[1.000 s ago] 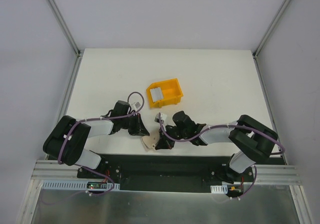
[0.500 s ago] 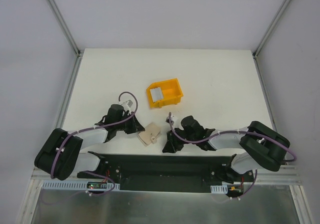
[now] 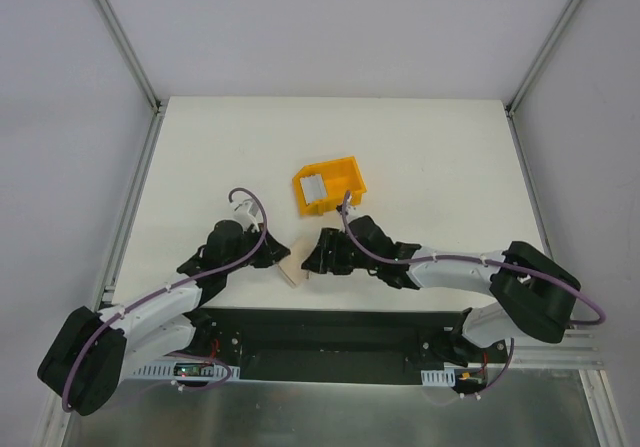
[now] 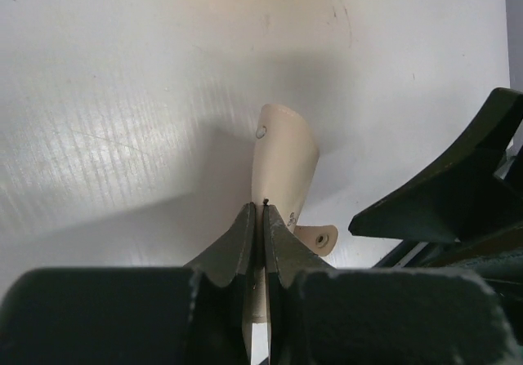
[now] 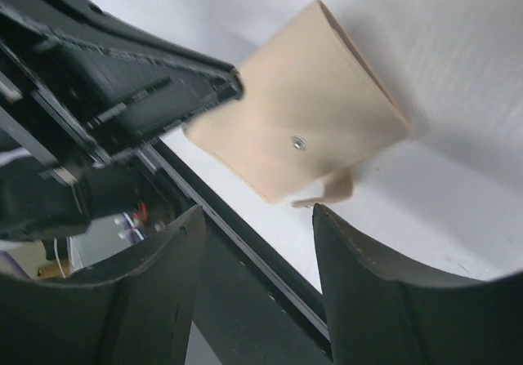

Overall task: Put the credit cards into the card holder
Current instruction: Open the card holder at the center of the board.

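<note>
The yellow bin [image 3: 345, 180] sat on the white table [image 3: 430, 147], a little beyond both grippers and apart from them. Inside it, towards its left side, lay the credit cards [image 3: 313, 189], silvery-grey and flat on the bin floor; from above, how many were stacked there could not be told. In the left wrist view only a sliver of the bin showed at the top edge.

The card holder [image 3: 289, 271] was near the front edge of the table, between the two grippers and nearer than the bin. The left gripper [image 4: 263, 210] was pinched tight on it. Its two fingers [image 4: 243, 238] met on the near edge of the beige wallet, which stuck out forward past the tips and cast a shadow on the table beneath. A small round snap showed on the wallet's far flap, and a second one on a short tab hanging at its lower right. Whether any card sat inside the holder could not be made out, as no pocket opening faced a camera.

The right gripper [image 5: 257, 211] stood with its jaws wide apart and nothing between them. Its wrist camera looked past the spread fingers at the flat outer face of the card holder [image 5: 302, 124], snap in the middle, with the left gripper's dark finger clamped at the wallet's upper left corner. The right fingers were close to the wallet but did not touch it.
</note>
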`<state>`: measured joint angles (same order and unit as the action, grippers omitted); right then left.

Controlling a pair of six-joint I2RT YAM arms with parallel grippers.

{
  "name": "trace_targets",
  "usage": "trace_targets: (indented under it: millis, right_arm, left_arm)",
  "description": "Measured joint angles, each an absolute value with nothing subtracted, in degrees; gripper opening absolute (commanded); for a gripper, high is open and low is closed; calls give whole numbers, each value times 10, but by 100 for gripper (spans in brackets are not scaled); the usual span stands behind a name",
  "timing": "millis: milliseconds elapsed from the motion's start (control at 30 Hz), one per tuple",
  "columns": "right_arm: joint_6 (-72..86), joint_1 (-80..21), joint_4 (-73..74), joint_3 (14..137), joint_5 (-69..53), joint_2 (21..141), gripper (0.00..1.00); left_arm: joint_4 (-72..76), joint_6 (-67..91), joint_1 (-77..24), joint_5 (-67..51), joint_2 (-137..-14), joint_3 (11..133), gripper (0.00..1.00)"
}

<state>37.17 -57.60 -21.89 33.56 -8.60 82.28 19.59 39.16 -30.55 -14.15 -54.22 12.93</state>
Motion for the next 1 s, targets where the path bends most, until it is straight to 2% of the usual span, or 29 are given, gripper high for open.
trace_targets:
  millis: [200,533,867,1000]
  right_arm:
    - [422,-590,-135,417,-27,852,59]
    - [459,-594,-60,436,-4,909,59]
    - [460,-595,-57,449,-15,921,51]
    - [459,-596,-57,449,-16,921,42]
  left_arm:
    - [172,391,-321,-107,-523,129,0]
    - [165,390,-338,-78,-517,129,0]
    - [153,384,-342,-68,-515,129,0]
    - [146,383,-342,-67,-509,130,0]
